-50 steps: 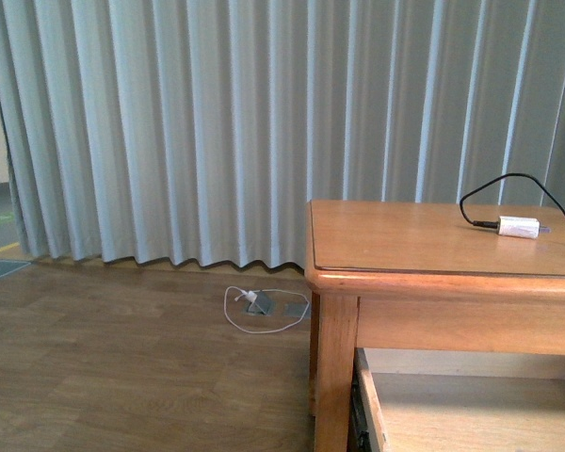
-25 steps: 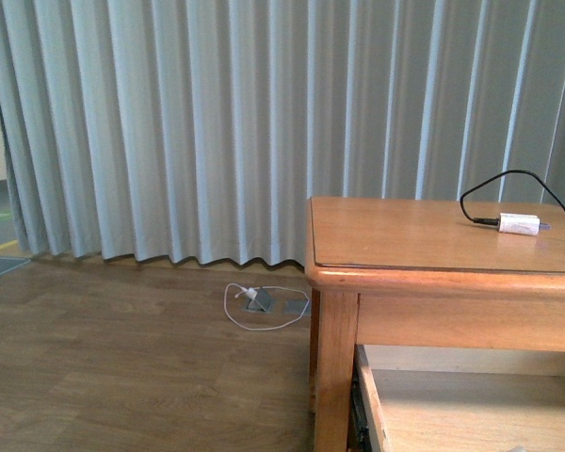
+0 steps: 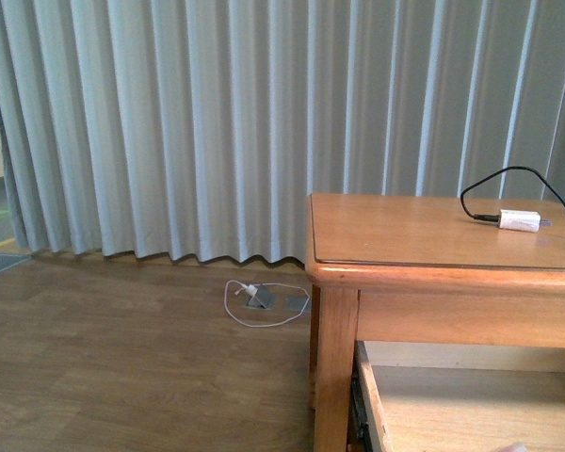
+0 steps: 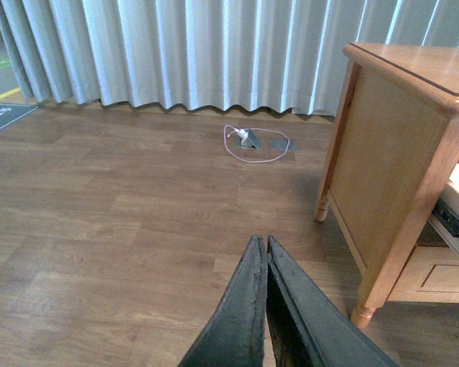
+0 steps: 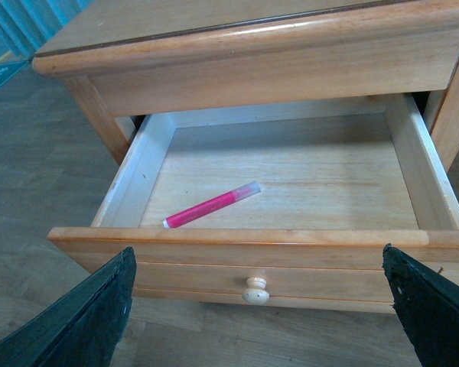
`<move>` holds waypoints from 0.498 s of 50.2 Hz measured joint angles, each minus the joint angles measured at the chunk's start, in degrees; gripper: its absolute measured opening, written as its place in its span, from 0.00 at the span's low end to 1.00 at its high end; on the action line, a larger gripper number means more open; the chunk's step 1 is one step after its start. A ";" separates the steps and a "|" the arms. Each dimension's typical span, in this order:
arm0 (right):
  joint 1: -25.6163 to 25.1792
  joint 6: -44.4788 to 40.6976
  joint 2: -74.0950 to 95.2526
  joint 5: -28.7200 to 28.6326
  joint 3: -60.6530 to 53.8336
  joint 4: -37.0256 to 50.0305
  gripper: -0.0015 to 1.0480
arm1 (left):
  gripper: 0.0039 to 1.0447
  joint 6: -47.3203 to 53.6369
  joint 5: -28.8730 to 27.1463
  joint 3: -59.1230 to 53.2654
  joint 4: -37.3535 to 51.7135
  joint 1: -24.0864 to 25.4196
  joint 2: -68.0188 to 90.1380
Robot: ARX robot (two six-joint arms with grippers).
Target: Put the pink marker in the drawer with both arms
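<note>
The pink marker (image 5: pixel 212 205) lies flat on the pale floor of the open drawer (image 5: pixel 291 172), near its front left. The drawer is pulled out, its front panel and round pale knob (image 5: pixel 255 289) face my right gripper (image 5: pixel 264 306). That gripper is open and empty, its wide-spread fingers (image 5: pixel 88 317) level with the drawer front. My left gripper (image 4: pixel 265 243) is shut and empty, hovering over the wood floor left of the table. In the front view part of the open drawer (image 3: pixel 471 405) shows under the table top; no arm shows there.
The wooden table (image 3: pixel 433 254) carries a small white plug on a black cable (image 3: pixel 520 220). A table leg (image 4: pixel 375 283) stands right of my left gripper. A white cable and floor socket (image 4: pixel 254 142) lie near the grey curtain (image 3: pixel 217 122).
The front view has shifted slightly; the table and plug sit a little higher than where they were. Nothing else has visibly changed.
</note>
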 joint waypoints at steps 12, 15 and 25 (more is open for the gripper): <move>3.21 -10.54 -2.56 10.38 -1.70 2.56 0.92 | 0.46 0.00 -0.02 0.00 -0.02 0.00 -0.02; 4.37 -13.86 -1.09 10.38 -1.14 -3.32 0.92 | 0.58 0.00 -0.02 0.00 -0.02 0.00 -0.02; 7.45 -20.11 10.43 12.52 1.84 -11.17 0.92 | 0.91 0.00 -0.02 0.00 -0.02 0.00 -0.02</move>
